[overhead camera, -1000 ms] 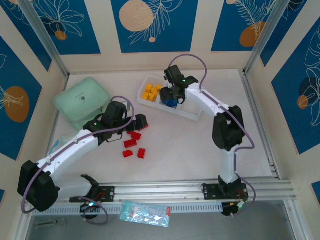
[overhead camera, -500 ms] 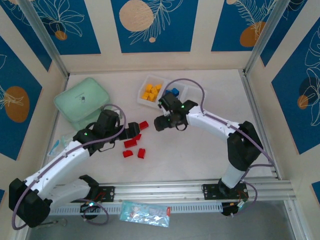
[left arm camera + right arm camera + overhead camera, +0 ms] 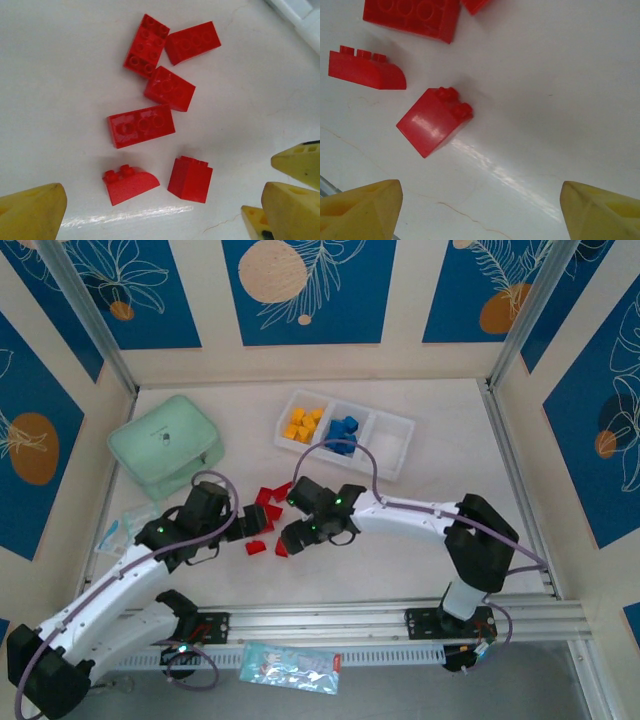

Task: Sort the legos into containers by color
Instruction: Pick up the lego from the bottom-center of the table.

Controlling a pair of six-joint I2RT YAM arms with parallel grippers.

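Several red legos (image 3: 141, 125) lie loose on the white table, between my two grippers in the top view. My left gripper (image 3: 160, 220) hovers open over them, nearest a curved brick (image 3: 129, 183) and a sloped brick (image 3: 190, 178). My right gripper (image 3: 482, 215) is open too, low over the table, with the sloped red brick (image 3: 434, 120) just ahead of its fingers (image 3: 362, 210). The long white tray (image 3: 400, 425) holds yellow legos (image 3: 300, 423) in its left compartment and blue legos (image 3: 343, 430) in the middle one. Its right compartment (image 3: 390, 447) holds nothing.
A mint-green case (image 3: 165, 445) sits at the back left. A printed plastic packet (image 3: 290, 667) lies on the near rail between the arm bases. Both grippers (image 3: 250, 522) (image 3: 292, 537) crowd the same red pile, a few centimetres apart.
My right arm has swung from the tray's middle compartment down to the red pile, leaving blue legos in the tray. My left arm has drawn back slightly toward the near left.
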